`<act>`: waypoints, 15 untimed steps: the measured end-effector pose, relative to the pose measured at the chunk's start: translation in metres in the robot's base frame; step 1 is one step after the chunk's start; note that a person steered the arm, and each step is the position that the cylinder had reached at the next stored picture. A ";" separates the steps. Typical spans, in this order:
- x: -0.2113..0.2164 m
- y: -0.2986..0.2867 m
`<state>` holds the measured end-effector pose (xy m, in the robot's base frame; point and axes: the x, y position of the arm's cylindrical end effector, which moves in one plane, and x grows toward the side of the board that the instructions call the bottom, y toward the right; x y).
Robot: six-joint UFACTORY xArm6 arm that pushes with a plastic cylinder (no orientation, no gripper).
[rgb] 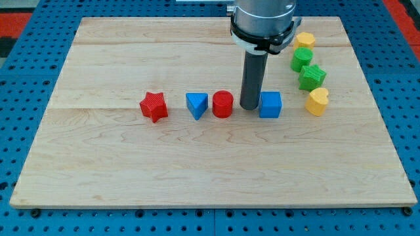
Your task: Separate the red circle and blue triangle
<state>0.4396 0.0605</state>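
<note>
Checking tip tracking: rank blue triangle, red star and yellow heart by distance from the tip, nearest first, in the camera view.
Tip sits between the red circle and the blue cube.
1. Blue triangle, to the view's left, just past the red circle.
2. Yellow heart, to the view's right, beyond the blue cube.
3. Red star, farthest left.

One view — high, frontal, whole board (98,164)

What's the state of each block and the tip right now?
red star: alone, view's left
blue triangle: beside red circle, narrow gap
blue cube: right of my tip
my tip: between red circle and blue cube
yellow hexagon, green cylinder, green star, yellow heart: column, view's right
</note>
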 end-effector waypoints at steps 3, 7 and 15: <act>0.013 -0.047; 0.067 -0.096; 0.008 -0.054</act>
<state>0.4479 0.0063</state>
